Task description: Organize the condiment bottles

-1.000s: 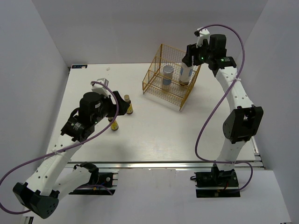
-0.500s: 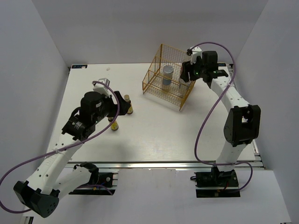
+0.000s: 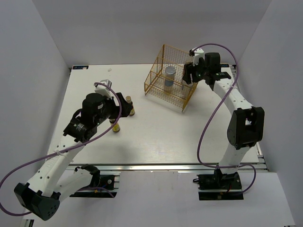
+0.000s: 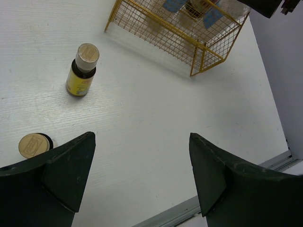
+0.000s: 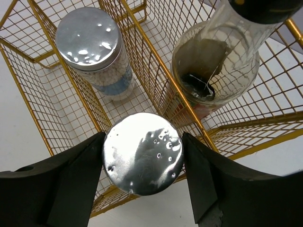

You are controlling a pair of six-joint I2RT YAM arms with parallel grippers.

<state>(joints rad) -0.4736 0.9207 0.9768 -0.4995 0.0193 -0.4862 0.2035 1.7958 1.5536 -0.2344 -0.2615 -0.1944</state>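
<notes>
My right gripper [image 5: 143, 158] is opening around a white cylinder at its silvery lid [image 5: 143, 153], over the near edge of the gold wire rack [image 5: 156, 80]. A second white cylinder [image 5: 92, 40] with a blue label stands in the rack's middle compartment. The tall clear bottle [image 5: 215, 61] with a black cap stands in the right one. In the top view the right gripper [image 3: 188, 78] is at the rack's right side. My left gripper [image 4: 142, 175] is open and empty above the table. Two tiny amber bottles stand near it, one ahead [image 4: 83, 71] and one by the left finger [image 4: 32, 144].
The rack [image 3: 171, 78] stands at the back right of the white table [image 3: 156, 127]. The two amber bottles [image 3: 129, 109] [image 3: 115, 126] stand left of centre. The table's near metal edge [image 4: 189, 208] is well clear of the left fingers. Grey walls enclose the table.
My right gripper has come down from above the rack with the white cylinder, now low at the rack's right side. The left arm has barely shifted.
</notes>
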